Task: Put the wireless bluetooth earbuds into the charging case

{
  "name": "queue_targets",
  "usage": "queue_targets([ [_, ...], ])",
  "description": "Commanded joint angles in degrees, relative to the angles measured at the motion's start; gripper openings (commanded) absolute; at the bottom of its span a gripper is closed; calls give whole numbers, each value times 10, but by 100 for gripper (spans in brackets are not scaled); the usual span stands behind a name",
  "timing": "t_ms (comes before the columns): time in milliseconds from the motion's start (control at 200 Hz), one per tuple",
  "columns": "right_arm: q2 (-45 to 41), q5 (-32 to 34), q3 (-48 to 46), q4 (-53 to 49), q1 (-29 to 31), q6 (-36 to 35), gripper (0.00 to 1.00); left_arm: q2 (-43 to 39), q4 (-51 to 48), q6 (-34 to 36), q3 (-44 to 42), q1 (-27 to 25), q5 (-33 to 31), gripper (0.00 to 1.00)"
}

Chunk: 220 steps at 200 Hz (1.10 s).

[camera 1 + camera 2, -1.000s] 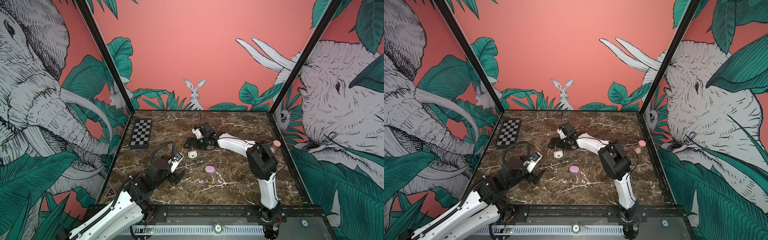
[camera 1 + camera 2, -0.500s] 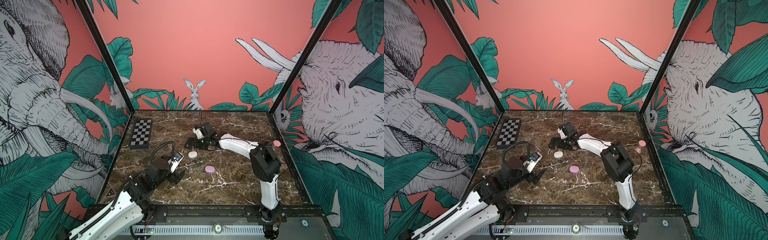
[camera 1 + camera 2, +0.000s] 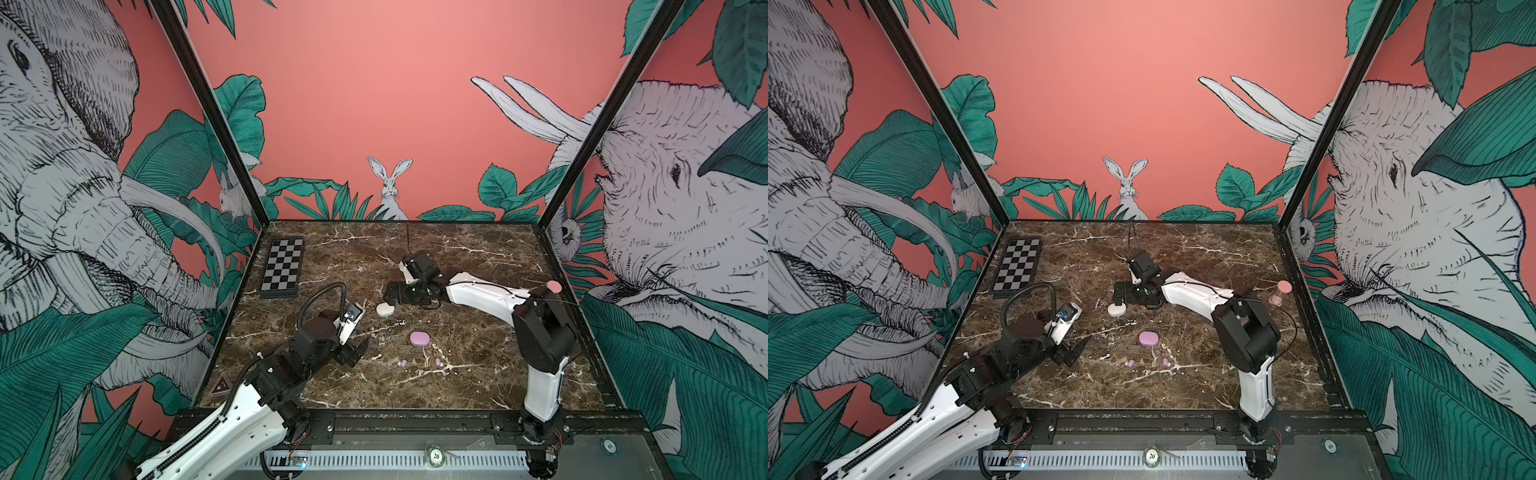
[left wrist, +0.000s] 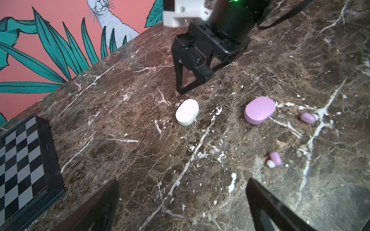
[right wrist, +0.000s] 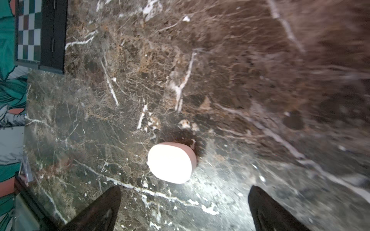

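Brown marble desk [image 3: 478,386]: two tiny rounded lilac earbuds [image 4: 307,118], white-tipped, lying loose near the shut oval lilac case [image 4: 259,110], apart from the white case [image 4: 187,112]; left end effector [image 3: 353,351] and right end effector [image 3: 391,295] both wide, empty.

Only legible txt: "20" on a small round disc [image 3: 436,456] on the front rail [image 3: 374,459], bottom centre of frame in both top views. 2nd disc [image 3: 609,445], lower right: print too small to read. Triangle sticker [image 3: 221,383], lower left by the table corner: symbol unclear.
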Motion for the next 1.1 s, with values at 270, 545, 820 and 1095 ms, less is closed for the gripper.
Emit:
queue_targets([
  [270,-197,118,-128,-75,-63,103,98,102,-103,-207,118,1,-121,99],
  [545,-257,124,-173,-125,-80,77,98,148,-143,-305,124,1,-46,99],
  [820,-236,173,-154,-227,-17,134,98,130,-43,-308,29,-4,-5,99],
  [1095,-184,189,-92,-288,58,186,98,143,-3,-296,-11,-29,-11,99],
])
